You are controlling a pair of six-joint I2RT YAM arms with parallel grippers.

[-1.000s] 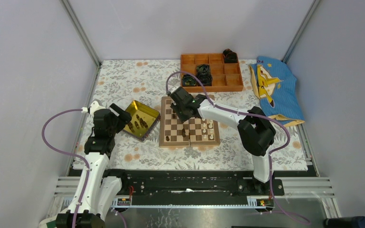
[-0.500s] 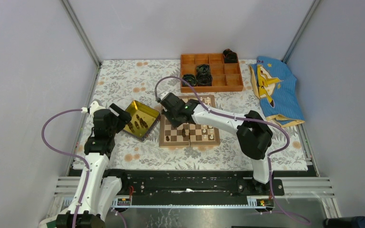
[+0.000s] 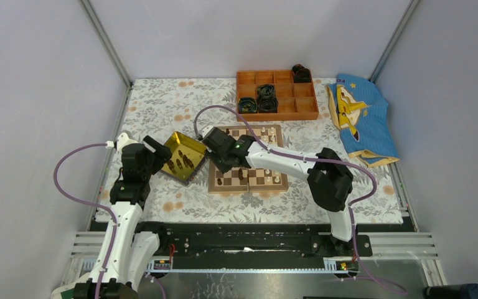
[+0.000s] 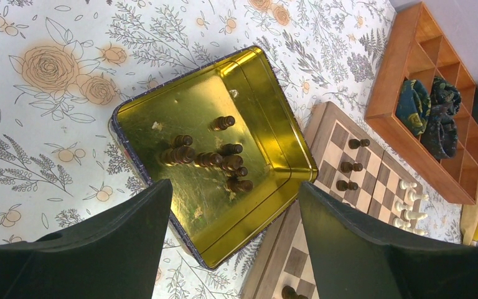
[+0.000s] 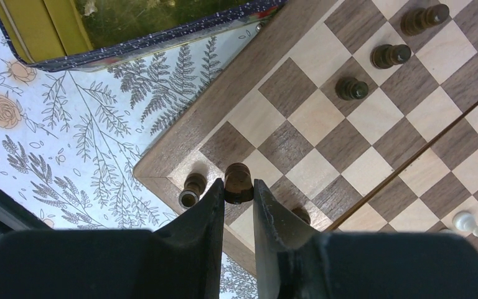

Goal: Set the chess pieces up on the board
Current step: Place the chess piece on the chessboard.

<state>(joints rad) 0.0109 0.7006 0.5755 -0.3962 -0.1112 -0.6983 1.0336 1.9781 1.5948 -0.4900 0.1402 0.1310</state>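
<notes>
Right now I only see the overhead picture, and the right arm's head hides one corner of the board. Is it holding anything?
Observer: Yes. Its wrist camera shows the right arm's fingers closed on a dark chess piece at a corner of the board.
Operator: Is anything else standing there?
Observer: A second dark piece stands right beside it, nearest the corner.
Operator: And the left arm?
Observer: The left arm's fingers are spread wide and empty above the gold tray, where a cluster of dark pieces waits.
</notes>
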